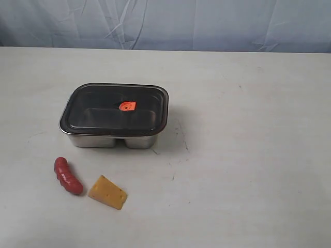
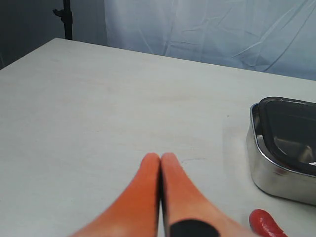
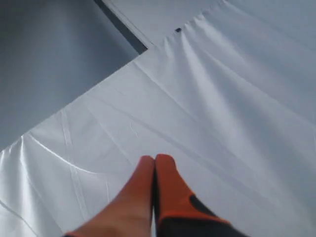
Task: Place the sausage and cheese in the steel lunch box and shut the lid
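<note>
The steel lunch box [image 1: 103, 138] stands left of the table's middle, and the dark tinted lid [image 1: 115, 109] with its orange valve [image 1: 126, 106] rests on top of it. In front of the box lie the red sausage [image 1: 68, 175] and, to its right, the yellow cheese [image 1: 107, 192]. Neither gripper shows in the exterior view. My left gripper [image 2: 160, 158] is shut with nothing held, above bare table beside the lunch box [image 2: 276, 170], with the sausage's tip [image 2: 266, 223] close by. My right gripper [image 3: 154, 160] is shut and empty, facing the white backdrop.
A pale blue-white cloth backdrop [image 1: 165, 23] hangs behind the table's far edge. A dark stand [image 2: 65, 19] rises beyond the table corner in the left wrist view. Faint scuff marks [image 1: 178, 137] lie right of the box.
</note>
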Controlling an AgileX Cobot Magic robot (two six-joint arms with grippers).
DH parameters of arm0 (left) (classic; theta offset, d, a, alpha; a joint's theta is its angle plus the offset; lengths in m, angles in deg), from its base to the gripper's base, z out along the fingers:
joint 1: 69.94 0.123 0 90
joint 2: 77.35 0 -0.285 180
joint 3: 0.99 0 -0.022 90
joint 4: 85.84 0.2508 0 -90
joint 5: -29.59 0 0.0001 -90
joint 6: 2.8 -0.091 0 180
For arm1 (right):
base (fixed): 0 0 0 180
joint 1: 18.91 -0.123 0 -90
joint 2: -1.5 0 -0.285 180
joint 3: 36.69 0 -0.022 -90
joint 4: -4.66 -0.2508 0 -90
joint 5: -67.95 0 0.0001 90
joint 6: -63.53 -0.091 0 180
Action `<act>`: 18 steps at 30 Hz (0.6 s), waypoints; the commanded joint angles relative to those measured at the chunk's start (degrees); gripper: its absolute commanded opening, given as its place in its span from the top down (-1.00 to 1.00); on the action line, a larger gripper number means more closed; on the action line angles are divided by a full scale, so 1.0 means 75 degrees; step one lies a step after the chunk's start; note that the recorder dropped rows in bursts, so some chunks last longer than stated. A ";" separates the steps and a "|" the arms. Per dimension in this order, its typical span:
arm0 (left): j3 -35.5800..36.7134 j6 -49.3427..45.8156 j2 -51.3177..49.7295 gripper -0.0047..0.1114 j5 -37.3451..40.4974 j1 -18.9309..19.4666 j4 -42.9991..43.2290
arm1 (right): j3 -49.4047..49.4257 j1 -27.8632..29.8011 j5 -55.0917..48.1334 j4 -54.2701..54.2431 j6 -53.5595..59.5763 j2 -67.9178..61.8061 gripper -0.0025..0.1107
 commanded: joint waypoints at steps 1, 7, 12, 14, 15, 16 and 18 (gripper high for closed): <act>0.0008 0.0000 0.0023 0.92 -0.0085 -0.0037 -0.0047 | -0.0494 0.0039 -0.1739 -0.1235 -0.0668 0.0033 0.97; 0.0008 0.0000 0.0023 0.92 -0.0083 -0.0037 -0.0027 | -0.2785 -0.0016 -0.4553 0.0294 -0.0674 -0.2435 0.97; 0.0008 0.0000 0.0023 0.92 -0.0083 -0.0037 -0.0027 | -0.6084 -0.0016 -0.6830 0.0908 0.1292 -0.5932 0.97; 0.0008 0.0000 0.0023 0.92 -0.0083 -0.0037 -0.0027 | -0.6829 -0.0016 -0.7375 0.0239 0.2491 -0.6833 0.97; 0.0008 0.0000 0.0023 0.92 -0.0083 -0.0037 -0.0011 | -0.7177 -0.0016 -0.7702 -0.0275 0.3201 -0.7269 0.97; 0.0008 0.0000 0.0023 0.92 -0.0083 -0.0037 -0.0011 | -0.7454 -0.0016 -0.8022 -0.0875 0.3983 -0.7704 0.97; 0.0008 0.0000 0.0023 0.92 -0.0083 -0.0037 -0.0011 | -0.7867 -0.0016 -0.8630 -0.2232 0.5555 -0.8453 0.97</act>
